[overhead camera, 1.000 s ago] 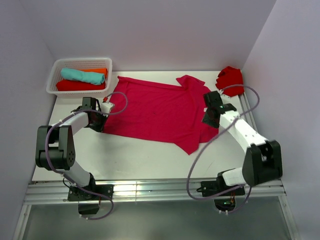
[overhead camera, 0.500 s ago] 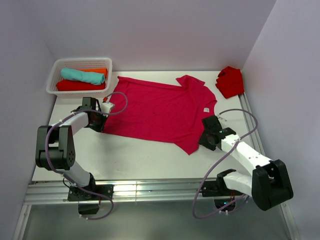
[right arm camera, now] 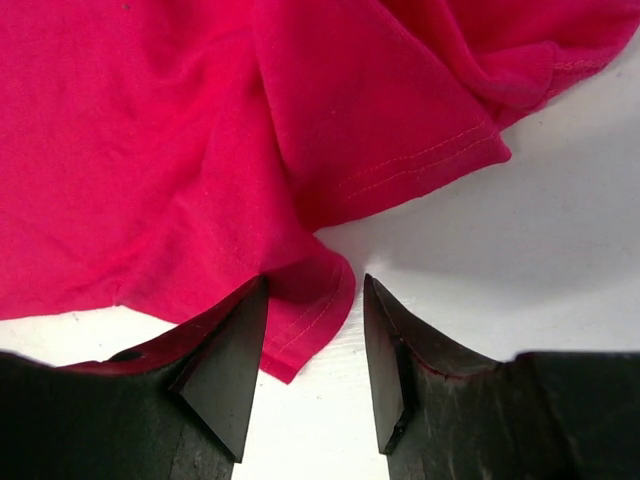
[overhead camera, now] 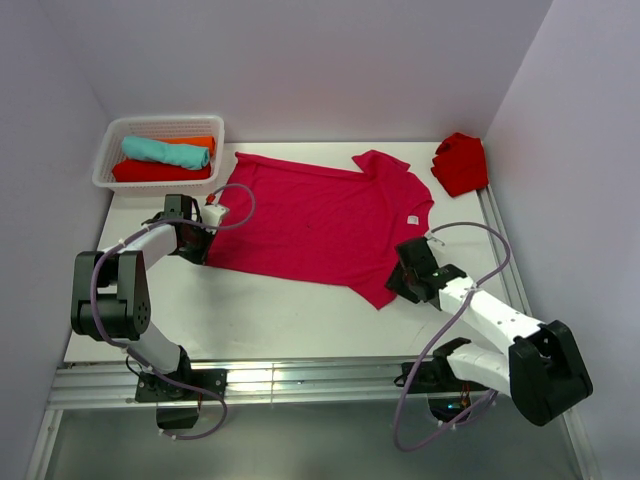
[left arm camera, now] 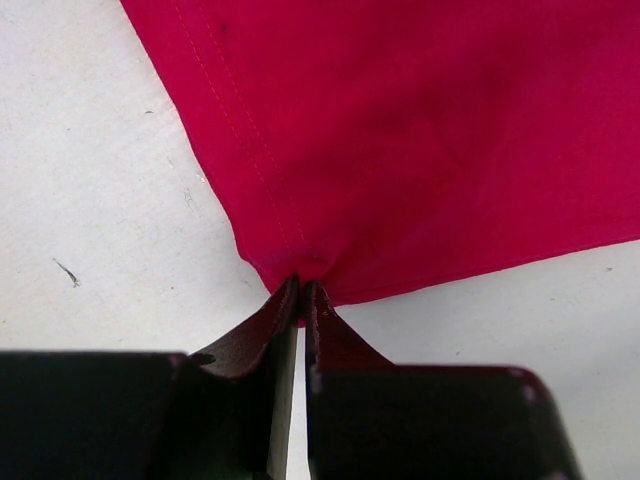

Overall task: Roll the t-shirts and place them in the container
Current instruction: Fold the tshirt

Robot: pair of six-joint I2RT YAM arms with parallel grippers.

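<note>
Crimson tee (overhead camera: 320, 220) spread, basket (overhead camera: 108, 152) far-left, scarlet tee (overhead camera: 461, 163) far-right

overhead and close wrist views, common t-shirt (overhead camera: 320, 225)

I see the crimson t-shirt (overhead camera: 320, 225) spread flat on the surface (overhead camera: 270, 320), hem to the left, white neck label to the right. A scarlet t-shirt (overhead camera: 461, 162) lies crumpled at the far right corner. The teal roll (overhead camera: 166, 151), orange roll (overhead camera: 197, 142) and red roll (overhead camera: 160, 172) sit in the basket (overhead camera: 108, 160).
</note>
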